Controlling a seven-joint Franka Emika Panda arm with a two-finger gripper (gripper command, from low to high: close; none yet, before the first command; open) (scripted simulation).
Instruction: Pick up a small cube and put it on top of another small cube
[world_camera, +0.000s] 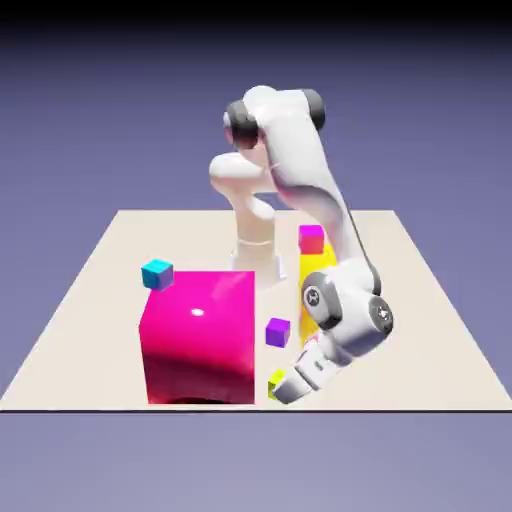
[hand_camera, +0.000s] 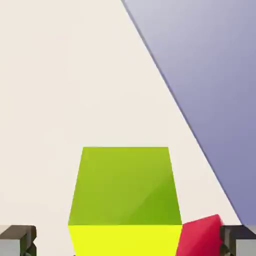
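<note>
Grasp to be closed squarely on the lime cube

Nearest, in the hand view, the lime cube (hand_camera: 125, 200) is seen large between the two grey fingertips (hand_camera: 17, 241), one at each lower corner. A gap is visible on both sides of the cube, so the gripper (hand_camera: 128, 242) is judged spread around it and not yet pinching; no contact can be confirmed. A sliver of red (hand_camera: 200, 235) is seen at the cube's lower right, just inside the right-hand tip; what it belongs to cannot be told.

The step in hand is taken to be the closing of the grasp. It would be done well if the cube were kept centred between the tips, both faces being met together so that it is not pushed aside or twisted.

In the exterior view the gripper (world_camera: 283, 388) is lowered at the table's (world_camera: 90, 300) near edge, the lime cube (world_camera: 276, 380) showing at its tips, beside the large magenta block (world_camera: 198, 335). Behind it lies the tiny purple cube (world_camera: 277, 331). Farther off, the red-pink cube (world_camera: 311, 238) is seen atop the large yellow block (world_camera: 315, 285), well apart, where the lime cube is to be set
</note>
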